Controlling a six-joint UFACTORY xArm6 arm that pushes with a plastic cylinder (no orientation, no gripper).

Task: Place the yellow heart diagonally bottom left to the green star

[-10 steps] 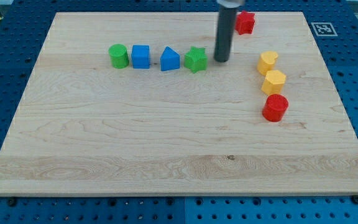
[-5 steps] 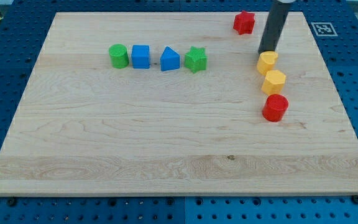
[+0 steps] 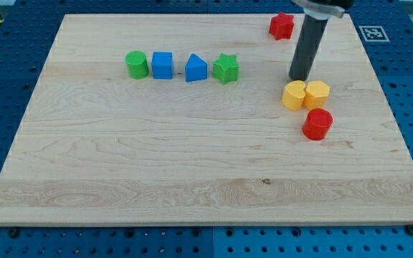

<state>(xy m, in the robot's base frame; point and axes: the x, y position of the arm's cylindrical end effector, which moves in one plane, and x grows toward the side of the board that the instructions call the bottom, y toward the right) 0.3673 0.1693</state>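
The yellow heart (image 3: 293,95) lies on the wooden board at the view's right, touching the yellow hexagon (image 3: 317,94) on its right. My tip (image 3: 299,77) stands just above the heart, at its top edge. The green star (image 3: 226,69) sits to the upper left of the heart, at the right end of a row of blocks. The heart is below and to the right of the star.
The row left of the star holds a blue house-shaped block (image 3: 196,69), a blue cube (image 3: 163,64) and a green cylinder (image 3: 137,64). A red cylinder (image 3: 317,124) lies just below the yellow hexagon. A red star (image 3: 282,26) sits near the board's top edge.
My tip swung from beside the green star to the right, then came down and left onto the yellow heart. The heart slid down and left, now beside the yellow hexagon.
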